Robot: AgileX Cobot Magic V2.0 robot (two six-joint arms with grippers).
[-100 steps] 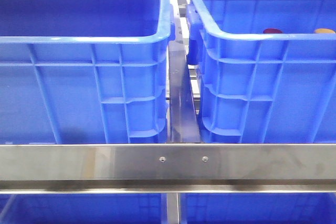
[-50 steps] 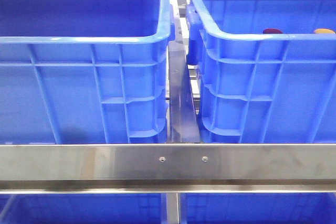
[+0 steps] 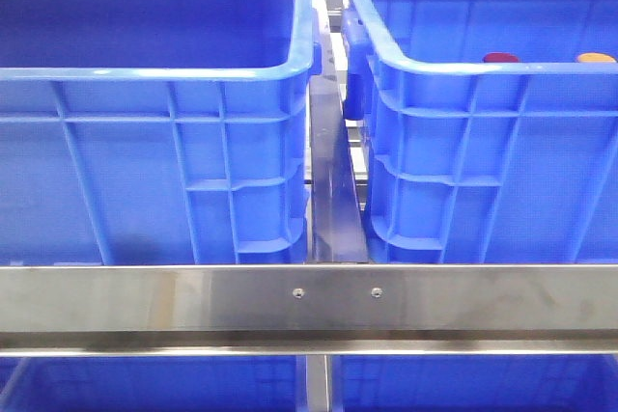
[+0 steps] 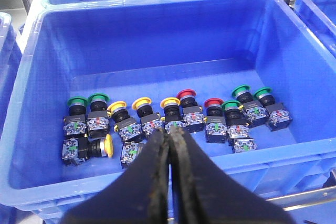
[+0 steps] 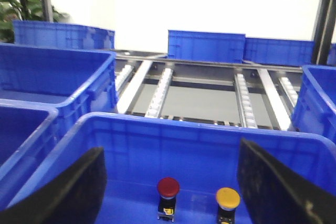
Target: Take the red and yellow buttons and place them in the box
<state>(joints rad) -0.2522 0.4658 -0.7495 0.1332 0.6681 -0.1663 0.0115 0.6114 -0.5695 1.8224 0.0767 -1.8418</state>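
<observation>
In the right wrist view, a red button (image 5: 168, 187) and a yellow button (image 5: 228, 198) stand upright on the floor of the box (image 5: 184, 121), a blue crate with blue panelled inner walls. My right gripper (image 5: 171, 148) is open and empty above them, one finger on each side. In the front view their caps, red (image 3: 500, 58) and yellow (image 3: 596, 58), peek over the box's rim (image 3: 463, 69); neither gripper shows there. My left gripper (image 4: 170, 132) is shut and empty over the near wall of another blue crate (image 4: 157, 40), which holds several red (image 4: 186, 95), yellow (image 4: 142, 102) and green buttons.
The smooth-walled crate (image 3: 145, 161) stands left of the box with a narrow metal gap (image 3: 333, 190) between them. A steel rail (image 3: 309, 301) crosses in front. Roller tracks (image 5: 160, 90) and further blue crates (image 5: 205, 45) lie behind the box.
</observation>
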